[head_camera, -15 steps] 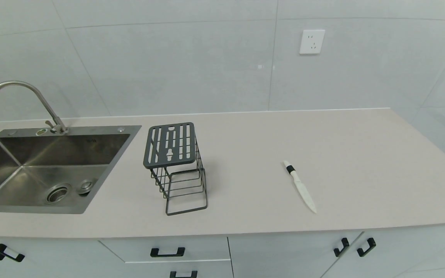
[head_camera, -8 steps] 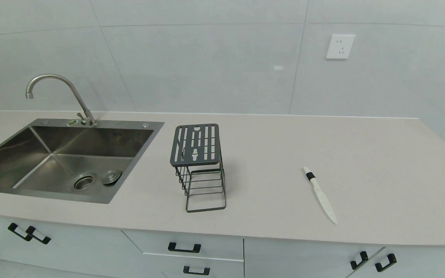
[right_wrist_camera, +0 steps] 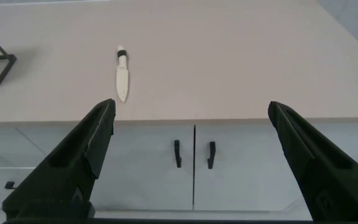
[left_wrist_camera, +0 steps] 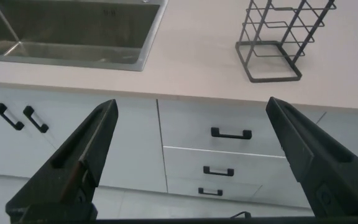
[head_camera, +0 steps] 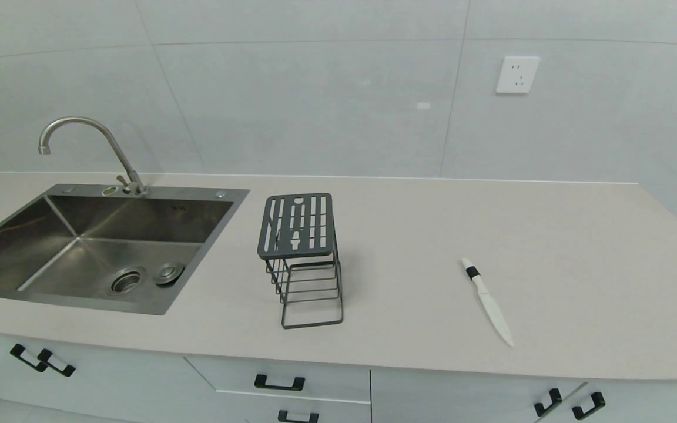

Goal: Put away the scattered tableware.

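One slim white knife with a black band [head_camera: 486,302] lies lower right on the beige countertop [head_camera: 550,235]. Probably light, stiff, slippery; I'd grab near the band. Left gripper [left_wrist_camera: 191,102] and right gripper [right_wrist_camera: 191,104] are spread wide.

Bright, even light from overhead, soft and diffuse. The knife rack [head_camera: 300,258] throws only a faint, blurry-edged shadow to its right on the countertop [head_camera: 491,217]; the knife [head_camera: 486,301] casts almost none. The steel sink [head_camera: 15,235] carries mild pale reflections, and the wall tiles [head_camera: 315,106] a dull sheen. The head view bows the countertop's front edge and the tile joints. The left gripper [left_wrist_camera: 191,104] and right gripper [right_wrist_camera: 191,106] read near-black against pale cabinet fronts [left_wrist_camera: 129,143]
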You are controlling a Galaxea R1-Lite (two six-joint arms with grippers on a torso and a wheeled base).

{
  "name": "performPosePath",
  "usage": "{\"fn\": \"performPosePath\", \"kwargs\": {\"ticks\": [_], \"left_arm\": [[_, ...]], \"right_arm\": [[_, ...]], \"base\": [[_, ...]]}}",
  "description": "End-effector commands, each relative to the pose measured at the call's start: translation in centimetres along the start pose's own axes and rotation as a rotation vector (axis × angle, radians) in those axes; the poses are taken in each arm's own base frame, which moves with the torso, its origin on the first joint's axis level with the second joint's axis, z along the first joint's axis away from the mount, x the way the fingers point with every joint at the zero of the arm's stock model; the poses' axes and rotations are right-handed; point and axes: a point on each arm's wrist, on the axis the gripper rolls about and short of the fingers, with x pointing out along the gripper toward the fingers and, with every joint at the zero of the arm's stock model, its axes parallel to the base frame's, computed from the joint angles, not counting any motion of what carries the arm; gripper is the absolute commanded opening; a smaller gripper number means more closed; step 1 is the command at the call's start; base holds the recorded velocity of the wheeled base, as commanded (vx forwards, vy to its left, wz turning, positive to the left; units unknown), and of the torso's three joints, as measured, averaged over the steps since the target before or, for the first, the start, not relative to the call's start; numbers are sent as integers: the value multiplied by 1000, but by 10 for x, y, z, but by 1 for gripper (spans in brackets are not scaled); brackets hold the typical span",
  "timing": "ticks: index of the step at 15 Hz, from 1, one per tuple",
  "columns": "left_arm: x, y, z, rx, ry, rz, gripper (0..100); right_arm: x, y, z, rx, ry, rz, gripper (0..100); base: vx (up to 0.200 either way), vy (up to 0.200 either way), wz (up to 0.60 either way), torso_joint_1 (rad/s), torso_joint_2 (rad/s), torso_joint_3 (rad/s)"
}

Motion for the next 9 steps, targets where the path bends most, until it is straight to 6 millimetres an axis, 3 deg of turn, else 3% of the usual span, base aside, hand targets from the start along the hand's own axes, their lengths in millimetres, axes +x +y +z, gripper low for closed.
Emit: {"fn": "performPosePath", "kwargs": {"ticks": [1,4,7,9], "left_arm": [[0,0,0,-1,1,0,100],[0,0,0,-7,1,0,100],[0,0,0,-9,1,0,100],[0,0,0,-9,1,0,100]], "right_arm": [[0,0,0,0,0,0,100],[0,0,0,0,0,2,100],[0,0,0,0,0,0,100],[0,0,0,0,0,2,100]], "base": [[0,0,0,0,0,0],[0,0,0,0,0,0],[0,0,-600,-4,4,1],[0,0,0,0,0,0]]}}
